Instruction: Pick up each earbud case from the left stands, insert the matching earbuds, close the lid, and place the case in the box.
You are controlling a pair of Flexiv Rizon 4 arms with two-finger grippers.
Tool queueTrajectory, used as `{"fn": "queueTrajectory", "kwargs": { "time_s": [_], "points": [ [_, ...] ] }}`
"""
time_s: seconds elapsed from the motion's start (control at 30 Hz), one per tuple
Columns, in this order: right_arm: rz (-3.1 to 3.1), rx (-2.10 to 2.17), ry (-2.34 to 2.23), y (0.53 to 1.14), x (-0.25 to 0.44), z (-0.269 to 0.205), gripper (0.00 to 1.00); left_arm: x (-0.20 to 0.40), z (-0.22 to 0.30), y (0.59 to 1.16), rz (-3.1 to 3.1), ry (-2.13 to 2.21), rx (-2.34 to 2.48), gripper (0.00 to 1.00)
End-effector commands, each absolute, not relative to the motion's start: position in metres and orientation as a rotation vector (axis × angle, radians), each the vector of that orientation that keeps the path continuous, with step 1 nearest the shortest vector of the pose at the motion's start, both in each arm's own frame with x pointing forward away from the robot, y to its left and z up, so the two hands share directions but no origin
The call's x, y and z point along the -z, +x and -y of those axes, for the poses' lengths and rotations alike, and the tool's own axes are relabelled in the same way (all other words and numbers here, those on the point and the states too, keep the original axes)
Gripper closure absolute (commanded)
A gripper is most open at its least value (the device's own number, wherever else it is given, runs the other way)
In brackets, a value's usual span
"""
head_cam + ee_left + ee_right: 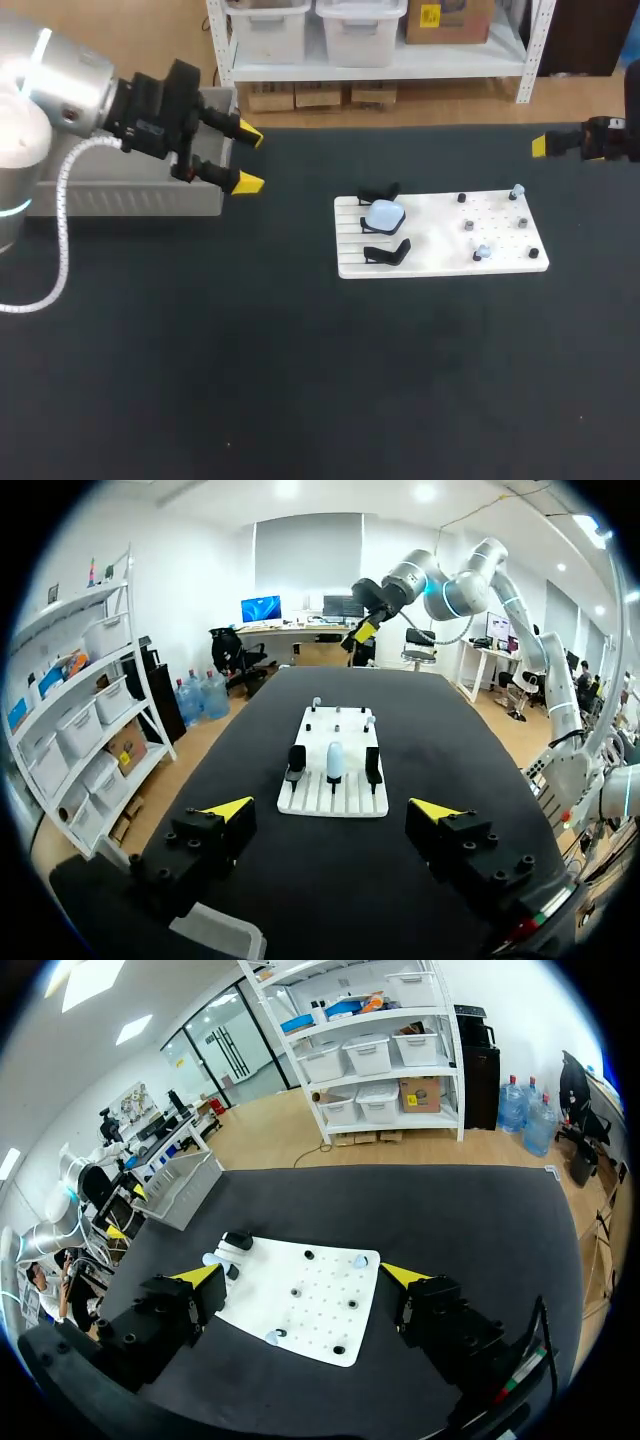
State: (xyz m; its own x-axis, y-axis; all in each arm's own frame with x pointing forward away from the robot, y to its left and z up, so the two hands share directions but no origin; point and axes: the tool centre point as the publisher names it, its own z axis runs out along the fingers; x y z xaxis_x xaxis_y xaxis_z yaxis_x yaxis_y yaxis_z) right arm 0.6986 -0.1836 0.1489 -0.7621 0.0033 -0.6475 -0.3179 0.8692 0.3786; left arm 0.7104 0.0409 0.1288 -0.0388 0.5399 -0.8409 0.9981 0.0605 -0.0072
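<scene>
A white pegboard [440,262] lies right of the table's middle. On its left stands sits a pale blue earbud case [384,214] between two empty black stands [387,253]. Two small pale earbuds [483,251] rest on pegs at the board's right side. My left gripper [246,159] hangs open and empty at the far left, well short of the board [333,798]; the case [335,761] shows ahead of its fingers. My right gripper [540,146] sits at the far right edge, open and empty, with the board [300,1305] below and ahead of it.
A grey box [150,190] stands at the table's far left, behind my left gripper. Several dark pegs [467,226] stick up from the board's right half. The black tabletop [300,380] stretches in front of the board.
</scene>
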Motion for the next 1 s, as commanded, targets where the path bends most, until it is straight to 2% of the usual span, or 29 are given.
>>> {"fn": "queueTrajectory", "kwargs": {
  "time_s": [0.03, 0.37, 1.0],
  "points": [
    [-2.369, -0.627, -0.226, 0.698, -0.149, 0.184, 0.0, -0.119, -0.028, 0.728, -1.638, 1.591, 0.897, 0.0],
    [-2.369, -0.627, -0.226, 0.698, -0.149, 0.184, 0.0, -0.1, -0.01, 0.727, -1.616, 1.604, 0.958, 0.0],
    [-2.369, -0.627, -0.226, 0.698, -0.149, 0.184, 0.0, -0.092, -0.006, 0.724, -1.614, 1.597, 0.97, 0.0]
  ]
}}
